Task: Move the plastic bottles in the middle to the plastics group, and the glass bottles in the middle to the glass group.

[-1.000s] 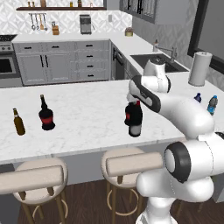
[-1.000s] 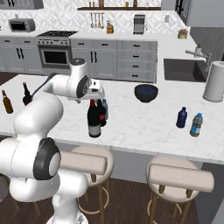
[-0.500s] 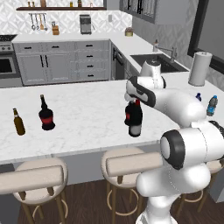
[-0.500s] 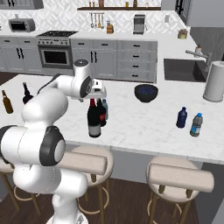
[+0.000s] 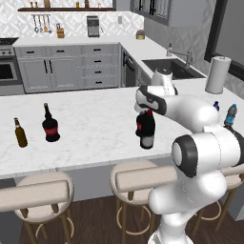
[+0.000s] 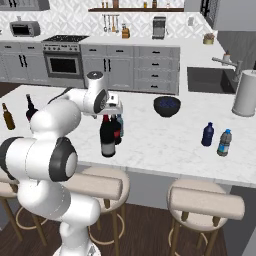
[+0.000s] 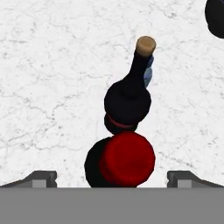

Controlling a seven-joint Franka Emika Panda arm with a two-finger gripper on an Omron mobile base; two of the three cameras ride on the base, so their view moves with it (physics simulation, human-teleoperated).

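Tall wine bottle: a tall slim dark glass wine bottle with a red top [image 7: 127, 159] is seen from above, its red top large and low in the hand view; it stands upright on the white marble counter [image 5: 90, 128] in the middle cluster, nearest the stools [image 6: 107, 137]
Squat middle bottle: a squat round-bellied dark glass bottle with a red band and a tan cork [image 7: 127, 103] is set just behind the wine bottle, upright; whether the two touch cannot be told
Plastic middle bottle: a small translucent light-blue plastic bottle [image 7: 149, 72] is mostly hidden behind the squat bottle's neck; a sliver is seen beside it [image 6: 121, 125]
Gripper: the white arm's two-finger gripper [image 7: 111, 177] is held above the wine bottle's top; the dark finger tips [image 7: 43, 177] are spread wide on either side of the red top; nothing is gripped
Glass group: at the counter's left end, a small slim amber-brown glass bottle [image 5: 20, 132] and a squat dark bottle with a red band and thin neck [image 5: 49, 124] stand near each other, well apart from the middle cluster
Plastics group: toward the right end, a small opaque dark-blue plastic bottle [image 6: 208, 134] and a clear bluish bottle with a bright blue cap and teal label [image 6: 224, 143] stand just beside each other
Surroundings: a dark blue bowl [image 6: 167, 106] rests on the counter behind the cluster; a white paper towel roll [image 6: 245, 93] stands by the sink
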